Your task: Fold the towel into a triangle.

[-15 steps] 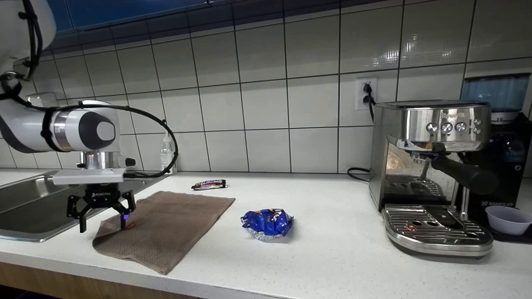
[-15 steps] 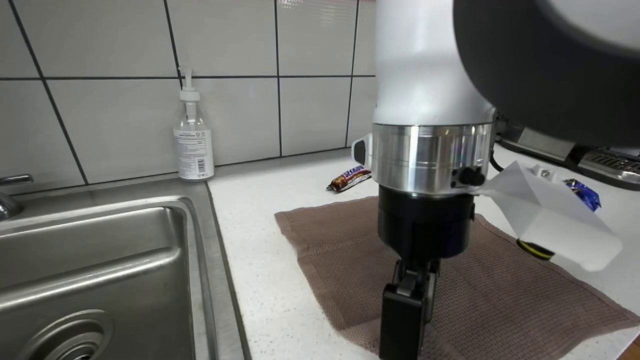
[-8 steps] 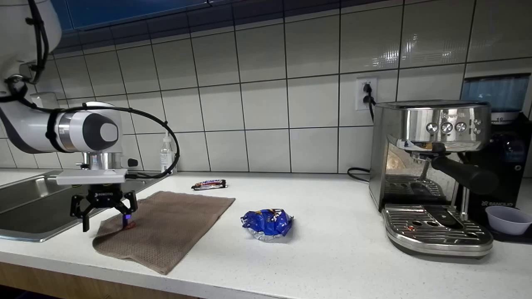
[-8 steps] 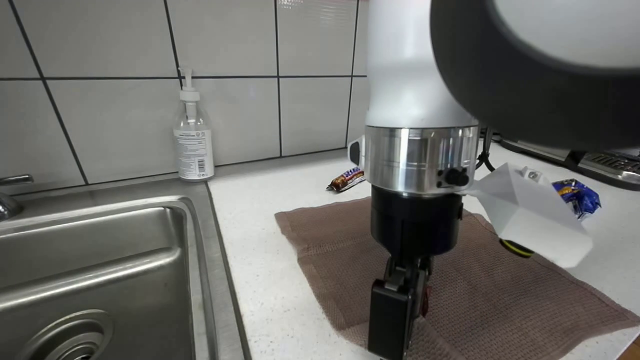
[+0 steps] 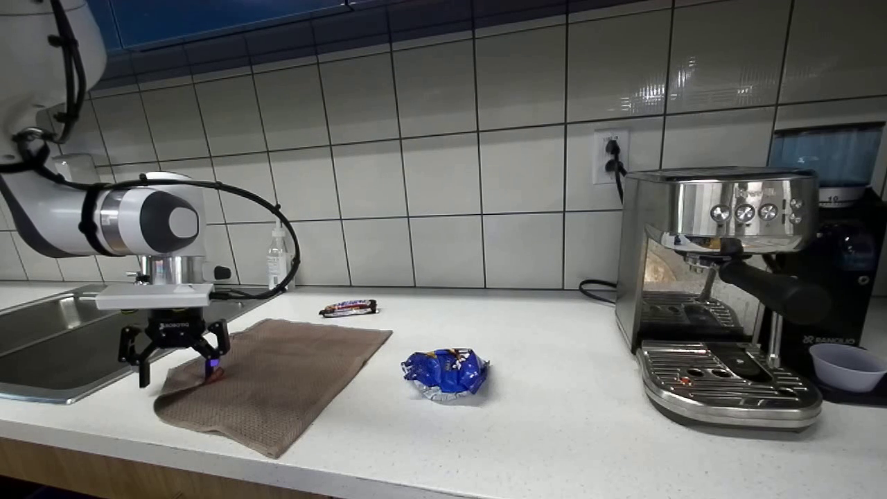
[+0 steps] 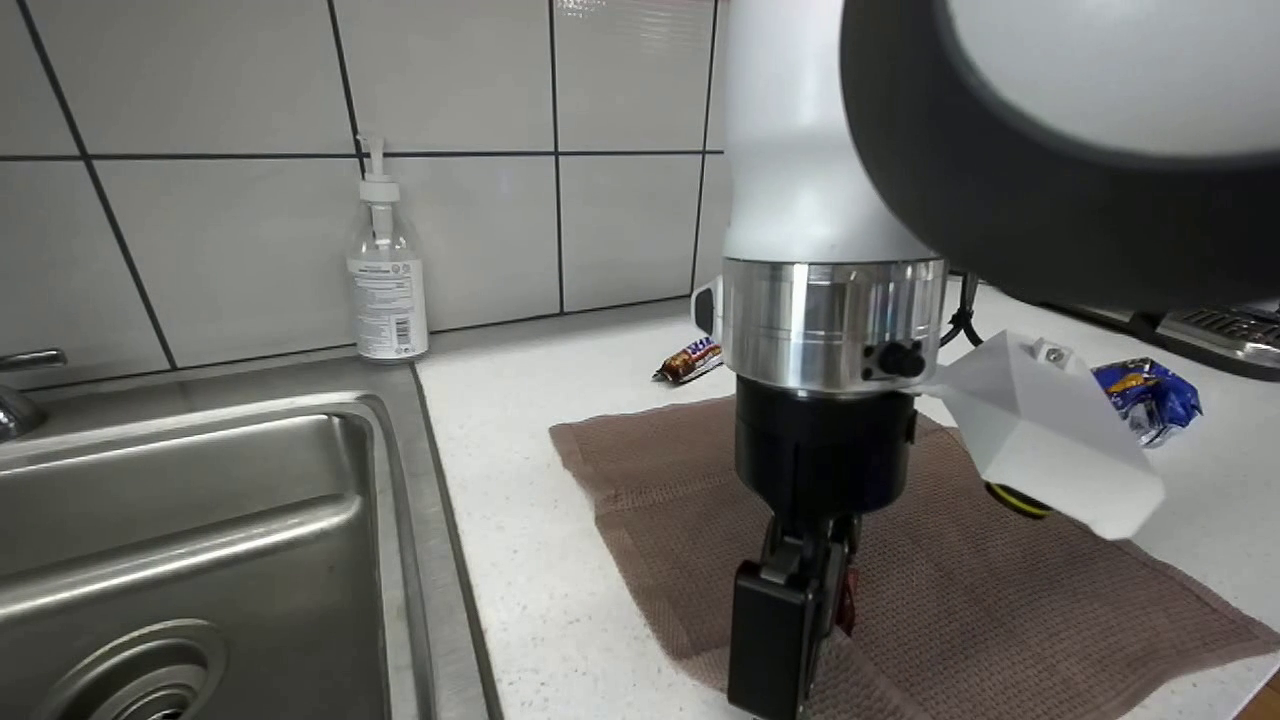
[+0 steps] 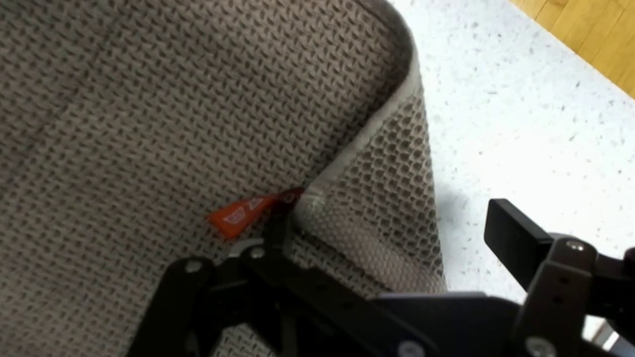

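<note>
Brown towel (image 5: 291, 381) is lying on the counter (image 5: 547, 416), near the sink (image 6: 200, 460) but not touching it, mostly flat, no triangle yet. Only one corner is turned over: a small flap (image 7: 397, 198), honeycomb underside up, at the sink-side front end. Tool (image 5: 177, 374) is down low there, fingers spread wide, nothing held. In the wrist view one fingertip (image 7: 279, 233) is right by the flap's tip and a small red-orange scrap (image 7: 235, 218), maybe a tag; can't tell if it touches cloth. The other fingertip (image 7: 513, 243) is out over the counter, so the flap lies between the two. My read: we're at the corner grasp for the diagonal fold, most of the fold still to do. Next: close on the flap's tip, make sure it's cloth and not just the red bit, lift a little, carry it over to the opposite back corner (image 5: 378, 335), lay it down, release, smooth the crease. Risk is a pinch that drags the whole towel. Wrapped candy bar (image 5: 350, 308) and crumpled blue wrapper (image 5: 447, 374) sit off the towel, shouldn't interfere
</note>
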`<action>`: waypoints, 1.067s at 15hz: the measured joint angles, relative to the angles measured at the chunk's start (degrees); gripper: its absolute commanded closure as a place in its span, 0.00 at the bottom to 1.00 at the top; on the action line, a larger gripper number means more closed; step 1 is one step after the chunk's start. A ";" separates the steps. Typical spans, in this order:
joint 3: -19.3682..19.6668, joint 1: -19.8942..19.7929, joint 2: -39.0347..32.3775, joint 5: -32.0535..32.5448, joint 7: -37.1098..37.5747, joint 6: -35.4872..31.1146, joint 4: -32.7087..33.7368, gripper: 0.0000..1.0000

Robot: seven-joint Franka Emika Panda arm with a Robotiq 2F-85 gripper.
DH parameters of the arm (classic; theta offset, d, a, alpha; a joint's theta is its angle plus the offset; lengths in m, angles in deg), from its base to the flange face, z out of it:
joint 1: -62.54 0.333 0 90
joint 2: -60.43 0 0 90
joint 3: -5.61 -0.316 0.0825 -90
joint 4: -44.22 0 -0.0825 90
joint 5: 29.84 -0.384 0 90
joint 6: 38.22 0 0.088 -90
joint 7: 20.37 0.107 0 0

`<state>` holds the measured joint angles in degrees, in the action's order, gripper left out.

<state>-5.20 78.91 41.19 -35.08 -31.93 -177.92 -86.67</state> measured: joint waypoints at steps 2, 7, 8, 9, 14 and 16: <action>0.00 0.00 -0.20 0.00 0.04 0.00 0.07 0.26; 0.00 -0.23 -0.23 0.00 0.07 0.06 0.47 0.66; 0.00 -0.29 -0.23 0.00 0.07 0.06 0.52 0.75; 0.00 -0.33 -0.23 0.00 0.07 0.07 0.55 0.81; -0.51 -0.36 -0.10 0.00 0.15 0.45 1.03 1.00; -0.56 -0.38 -0.09 0.00 0.21 0.47 1.03 0.98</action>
<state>-5.76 78.53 41.10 -35.09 -31.71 -177.44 -85.64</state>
